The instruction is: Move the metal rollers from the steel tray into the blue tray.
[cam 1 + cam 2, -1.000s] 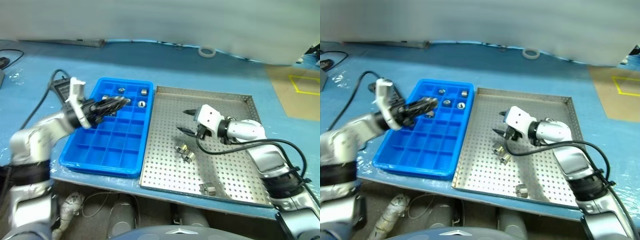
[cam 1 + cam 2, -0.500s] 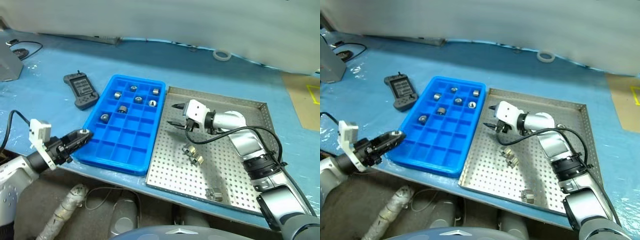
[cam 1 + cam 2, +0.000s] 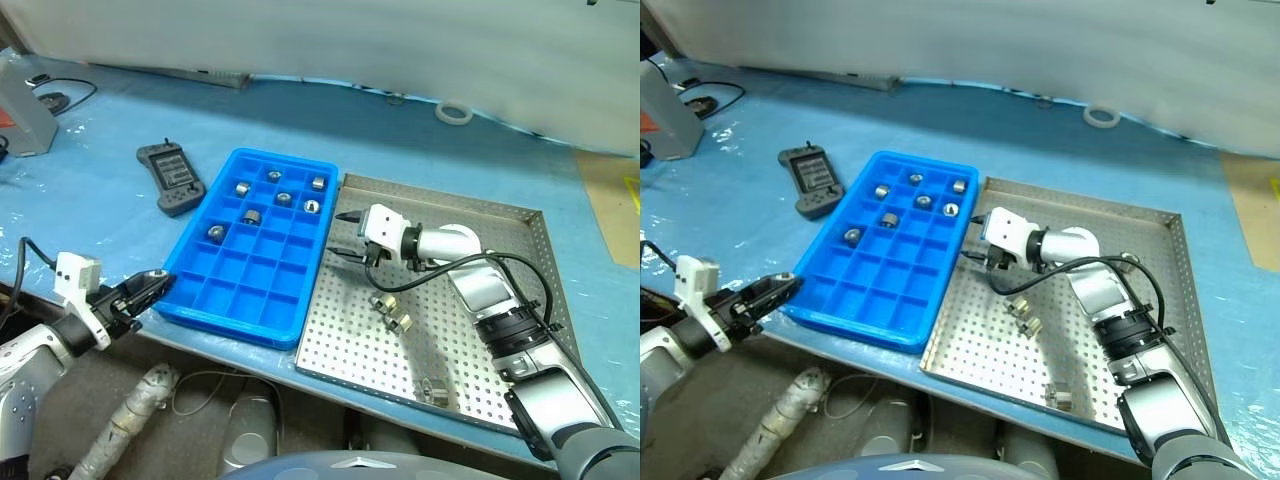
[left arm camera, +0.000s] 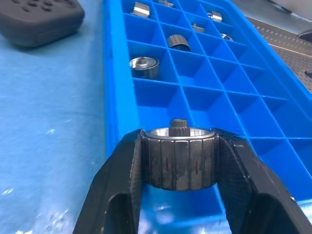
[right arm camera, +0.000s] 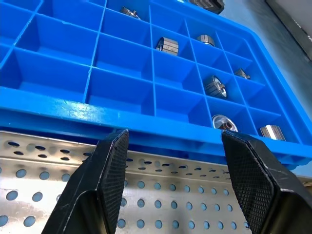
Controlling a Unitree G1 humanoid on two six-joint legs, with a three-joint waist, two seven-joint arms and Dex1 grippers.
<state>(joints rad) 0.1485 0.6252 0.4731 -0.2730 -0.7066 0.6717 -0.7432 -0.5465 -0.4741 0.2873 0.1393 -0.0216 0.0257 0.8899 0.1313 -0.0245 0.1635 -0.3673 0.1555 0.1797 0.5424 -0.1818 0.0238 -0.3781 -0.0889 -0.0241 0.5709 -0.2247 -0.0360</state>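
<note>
My left gripper [image 3: 150, 284] hangs just off the near left corner of the blue tray [image 3: 232, 314]. It is shut on a ribbed metal roller [image 4: 179, 163]. Several more rollers lie in the tray's far compartments, one of them [image 3: 252, 217] near the middle. The steel tray [image 3: 345, 345] sits right of the blue tray. It holds two rollers [image 3: 389, 311] close together and a third [image 3: 433, 392] near its front rim. My right gripper [image 3: 343, 234] is open and empty. It hovers low over the steel tray's left edge, its fingertips [image 5: 114, 146] pointing at the blue tray's wall.
A black handheld controller [image 3: 173, 178] lies left of the blue tray. A white tape ring [image 3: 454, 112] rests at the back, and a grey box [image 3: 25, 115] stands at the far left. The table's front edge runs just below both trays.
My left gripper has drawn back and down from over the blue tray to its near left corner, still shut. The right gripper shifted slightly toward the blue tray. The camera also turned.
</note>
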